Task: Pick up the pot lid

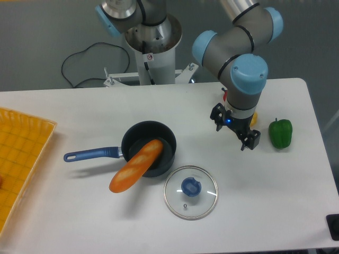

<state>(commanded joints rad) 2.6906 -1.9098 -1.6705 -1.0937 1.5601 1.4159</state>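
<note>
Pot lid [191, 188] below and left of gripper [233, 128] in camera view, apart; fingers spread open.

The frame's edges crop the yellow bin [24, 153] and the arm [244, 73].

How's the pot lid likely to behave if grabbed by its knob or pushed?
Likely stiff: the lid looks like clear glass with a rimmed edge, so probably brittle if knocked. The blue knob sits near centre, so it should lift fairly level, though its rounded shape may let it swivel. Lying flat, it'd probably slide rather than roll.
</note>
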